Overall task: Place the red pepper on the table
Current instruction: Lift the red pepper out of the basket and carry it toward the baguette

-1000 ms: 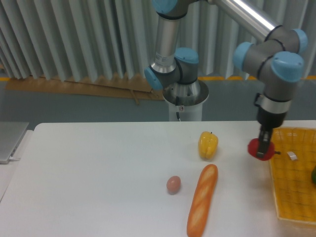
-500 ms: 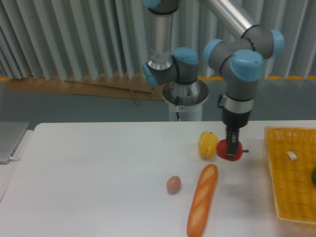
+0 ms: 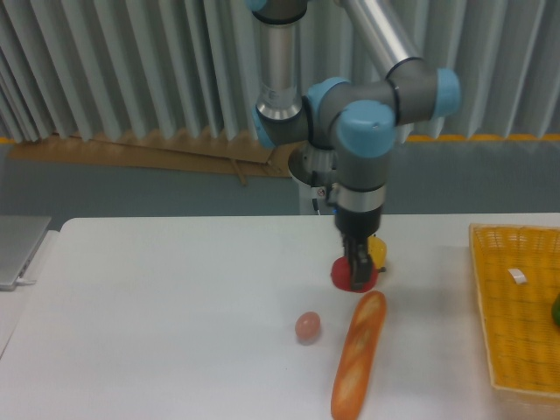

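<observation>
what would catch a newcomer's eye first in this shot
The gripper at mid-table, jaws shut on the red pepper, right in front of the yellow pepper. Just below lies a long baguette with a small egg to its left, and a yellow basket sits at the right edge.

Grey corrugated wall [image 3: 131,70] behind grey floor [image 3: 131,192].

This looks like a robotics lab. A grey-and-blue jointed robot arm [image 3: 350,114] stands at a large white tabletop [image 3: 157,306]. Grey corrugated metal sheeting [image 3: 114,70] lines the back wall.
</observation>
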Motion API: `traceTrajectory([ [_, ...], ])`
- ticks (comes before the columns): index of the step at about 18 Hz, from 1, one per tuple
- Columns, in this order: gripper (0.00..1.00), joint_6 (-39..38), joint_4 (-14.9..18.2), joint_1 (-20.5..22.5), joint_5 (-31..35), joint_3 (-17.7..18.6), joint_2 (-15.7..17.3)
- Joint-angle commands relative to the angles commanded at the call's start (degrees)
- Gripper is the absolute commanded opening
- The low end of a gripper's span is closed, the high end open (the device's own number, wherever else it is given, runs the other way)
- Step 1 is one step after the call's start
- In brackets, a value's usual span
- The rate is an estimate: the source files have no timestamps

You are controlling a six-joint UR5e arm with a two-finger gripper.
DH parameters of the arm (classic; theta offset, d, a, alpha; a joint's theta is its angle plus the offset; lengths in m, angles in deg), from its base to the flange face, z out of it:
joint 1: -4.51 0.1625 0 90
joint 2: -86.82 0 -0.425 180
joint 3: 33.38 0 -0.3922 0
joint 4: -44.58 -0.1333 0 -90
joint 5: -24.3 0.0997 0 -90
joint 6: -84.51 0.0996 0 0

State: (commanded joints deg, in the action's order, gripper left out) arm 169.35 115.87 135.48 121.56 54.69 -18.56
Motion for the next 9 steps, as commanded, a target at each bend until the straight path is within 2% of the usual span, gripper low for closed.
traceTrajectory([
  [9, 0.42, -12.6, -2.6, -5.5, 1.6, -0.6, -4.0],
])
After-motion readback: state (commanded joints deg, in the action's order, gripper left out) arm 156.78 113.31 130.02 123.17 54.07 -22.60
